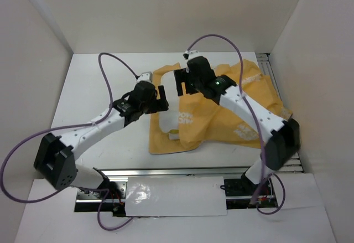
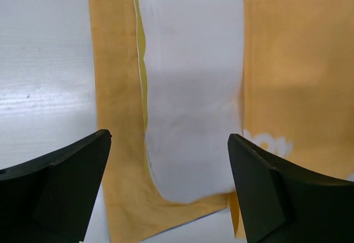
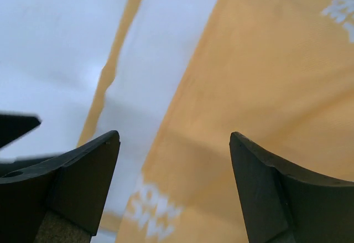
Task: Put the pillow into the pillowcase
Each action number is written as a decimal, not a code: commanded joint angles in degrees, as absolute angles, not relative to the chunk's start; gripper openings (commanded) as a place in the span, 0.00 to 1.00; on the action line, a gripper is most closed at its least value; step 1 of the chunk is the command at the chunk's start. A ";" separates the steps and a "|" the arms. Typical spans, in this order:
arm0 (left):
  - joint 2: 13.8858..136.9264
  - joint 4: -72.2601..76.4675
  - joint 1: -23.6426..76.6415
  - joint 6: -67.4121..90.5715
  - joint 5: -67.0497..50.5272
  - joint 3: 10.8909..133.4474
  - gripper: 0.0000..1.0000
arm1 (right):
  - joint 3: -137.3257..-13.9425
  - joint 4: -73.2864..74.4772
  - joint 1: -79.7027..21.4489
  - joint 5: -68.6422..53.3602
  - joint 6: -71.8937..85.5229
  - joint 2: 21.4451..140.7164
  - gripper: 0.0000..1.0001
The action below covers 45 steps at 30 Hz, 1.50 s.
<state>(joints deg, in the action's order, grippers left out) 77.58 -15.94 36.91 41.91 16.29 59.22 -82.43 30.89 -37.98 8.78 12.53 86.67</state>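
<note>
The pillow (image 1: 167, 122) is lying largely covered by the pillowcase (image 1: 215, 129) on the counter (image 1: 83, 88). Only a white strip is showing along the case's 9 o'clock side, its long axis running 12 to 6. The left pincer (image 2: 168, 138) is hanging open straight above that strip. The right pincer (image 3: 174, 138), also gaping, is hovering over the cloth edge just toward 3 o'clock, so the left looks nearer.

- left arm (image 1: 94, 129) stretches forward and rightward from its base
- left gripper (image 1: 164, 99): jaws wide apart, gripping nothing
- right arm (image 1: 249, 107) angles forward and leftward
- right gripper (image 1: 181, 82): jaws wide apart, gripping nothing
- grippers near each other, not touching
</note>
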 commanded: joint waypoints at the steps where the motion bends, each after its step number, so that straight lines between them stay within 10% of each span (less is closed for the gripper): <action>1: 85.67 -13.19 32.35 39.46 9.15 64.78 1.00 | -91.47 29.88 -34.46 19.59 12.04 97.36 0.86; 16: 111.35 -8.80 23.38 37.53 -9.32 81.31 0.82 | -118.31 41.04 -29.53 19.60 11.25 127.62 0.68; 21: 110.13 -3.87 23.38 36.48 -13.26 76.73 0.51 | -116.10 41.57 -28.30 21.34 13.26 127.62 0.45; 27: 108.37 -2.55 23.38 37.08 -13.27 73.75 0.00 | -117.86 43.15 -30.93 19.43 11.87 124.81 0.67; 45: 105.64 -0.44 23.91 38.23 -11.43 69.09 0.00 | -108.46 46.83 -33.76 25.65 15.73 122.87 0.76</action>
